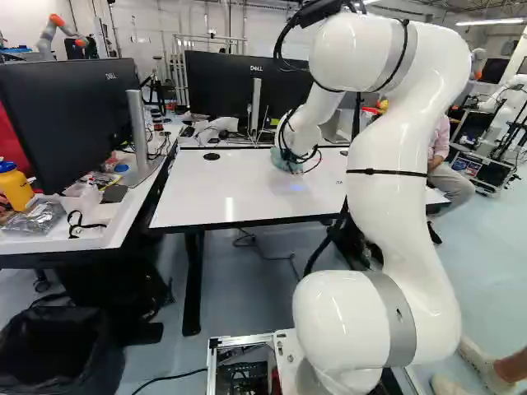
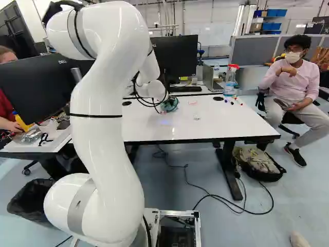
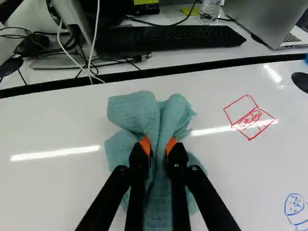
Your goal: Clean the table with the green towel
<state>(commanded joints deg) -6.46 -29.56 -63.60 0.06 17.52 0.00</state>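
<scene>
We take this for a robotics lab with office furniture in it. Beyond our gripper (image 2: 163, 104), past the white table (image 1: 247, 197), we see a keyboard (image 3: 168, 39) on a second desk and, ahead to the gripper's right, a laptop (image 3: 257, 14). Big monitors (image 1: 70, 123) stand ahead of it and to its left. What tells us it is a lab are the machines: a robot arm with orange joints (image 1: 59, 29) far off to the gripper's left, and another robot (image 1: 509, 89) well away to its right, near grey partitions (image 2: 257, 54).
</scene>
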